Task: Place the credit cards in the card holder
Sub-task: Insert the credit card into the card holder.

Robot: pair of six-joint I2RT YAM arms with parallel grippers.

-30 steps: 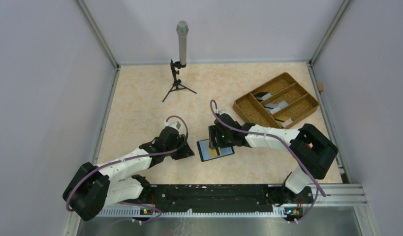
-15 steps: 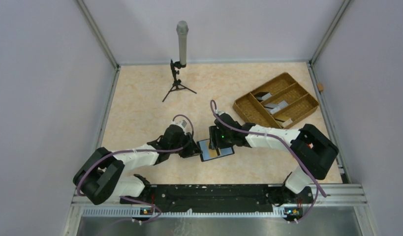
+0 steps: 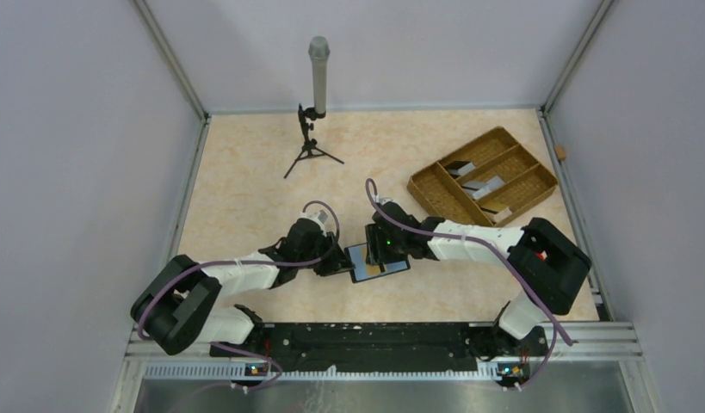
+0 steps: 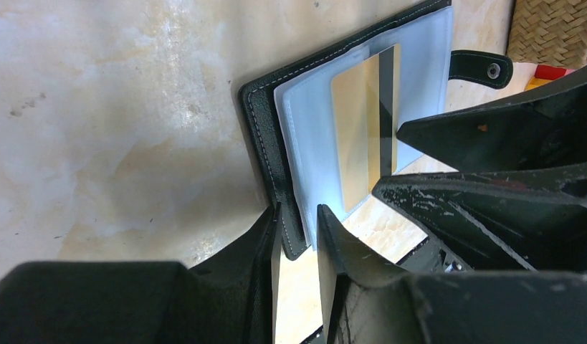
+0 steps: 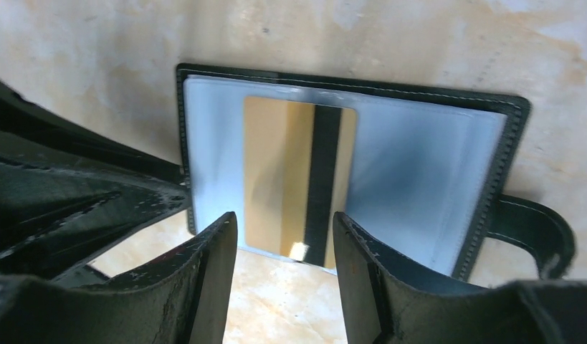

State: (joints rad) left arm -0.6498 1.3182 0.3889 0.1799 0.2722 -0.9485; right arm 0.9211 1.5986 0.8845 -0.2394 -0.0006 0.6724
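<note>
Card holder (image 3: 366,268) lies open and flat on the desk (image 3: 245,172), near the front centre and between the two arms. Its clasp tab (image 5: 534,229) is loose on the desk.

A gold card (image 5: 297,172) with a black stripe sits in the pale blue clear sleeve (image 5: 419,165). Its near end lies at the sleeve edge.

Left fingers (image 4: 261,258): narrow gap, straddling the black cover's corner edge. Cannot tell whether they actually pinch it.

Right fingers (image 5: 211,279): spread, flanking the card's near end. No grasp visible. In the left wrist view one tip is at the card's long edge.

Other credit cards (image 3: 484,183) lie in the woven tray (image 3: 426,191), far right, well apart from the holder.
</note>
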